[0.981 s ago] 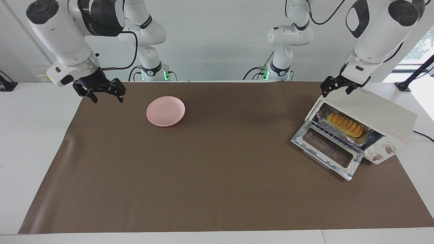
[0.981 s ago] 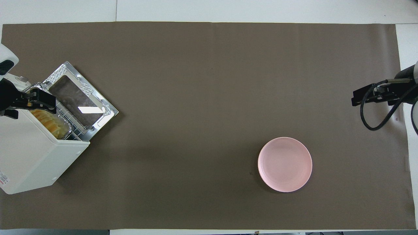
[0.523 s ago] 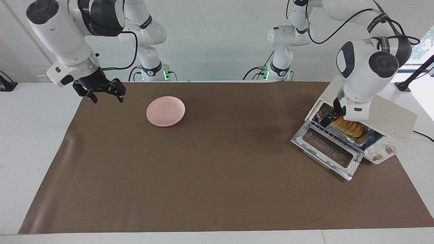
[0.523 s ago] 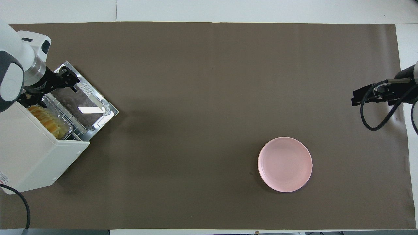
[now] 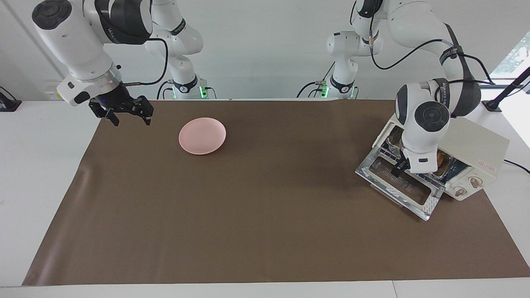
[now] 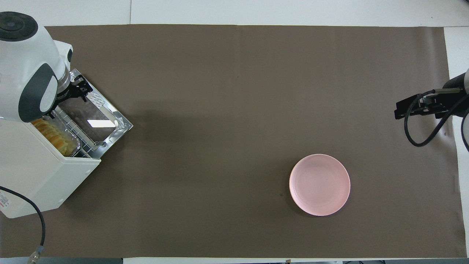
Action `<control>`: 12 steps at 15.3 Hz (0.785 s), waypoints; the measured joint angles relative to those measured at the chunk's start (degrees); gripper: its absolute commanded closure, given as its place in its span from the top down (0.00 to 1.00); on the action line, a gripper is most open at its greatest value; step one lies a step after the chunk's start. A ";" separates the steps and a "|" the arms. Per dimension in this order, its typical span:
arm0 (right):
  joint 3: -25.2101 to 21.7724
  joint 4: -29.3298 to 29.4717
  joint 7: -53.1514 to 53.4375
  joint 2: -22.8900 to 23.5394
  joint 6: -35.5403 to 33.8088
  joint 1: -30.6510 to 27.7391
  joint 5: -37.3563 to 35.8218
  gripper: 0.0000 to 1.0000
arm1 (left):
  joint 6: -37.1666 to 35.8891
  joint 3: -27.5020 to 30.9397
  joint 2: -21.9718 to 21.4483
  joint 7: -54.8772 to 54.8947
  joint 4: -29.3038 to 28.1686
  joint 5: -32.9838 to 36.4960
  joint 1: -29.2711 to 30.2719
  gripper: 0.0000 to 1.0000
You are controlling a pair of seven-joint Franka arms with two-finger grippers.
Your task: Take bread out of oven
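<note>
Left gripper [image 5: 401, 167] over the open oven door; bread in the oven.

The oven [image 5: 470, 147] stands at the left arm's end of the bench [image 5: 265, 231], door [image 6: 96, 118] dropped flat. The bread [image 6: 55, 136] lies in a foil tray [image 6: 74, 145] on the rack. Left finger state: open. The right gripper [image 5: 124, 112] waits, fingers spread and empty, over the mat's corner near a pink plate [image 5: 202, 135].

A robotics lab is showing here. Two white arms are standing bolted at a white tabletop [image 5: 25, 174] that is wearing a brown mat [image 5: 256, 207], with cables trailing against bare walls.
</note>
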 measured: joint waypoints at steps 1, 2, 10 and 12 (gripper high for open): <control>0.00 0.00 0.00 0.00 0.00 0.00 0.00 1.00 | 0.70 0.07 0.00 -0.19 -0.57 0.17 0.05 1.00; 0.00 0.00 0.00 0.00 0.00 0.00 0.00 1.00 | 1.23 0.12 -0.03 -0.28 -1.12 0.27 0.32 1.00; 0.00 0.00 0.00 0.00 0.00 0.00 0.00 1.00 | 7.35 0.35 -1.60 -0.72 -7.46 0.29 2.84 0.55; 0.00 0.00 0.00 0.00 0.00 0.00 0.00 1.00 | 7.36 0.22 -1.94 -0.96 -7.95 0.29 2.84 0.26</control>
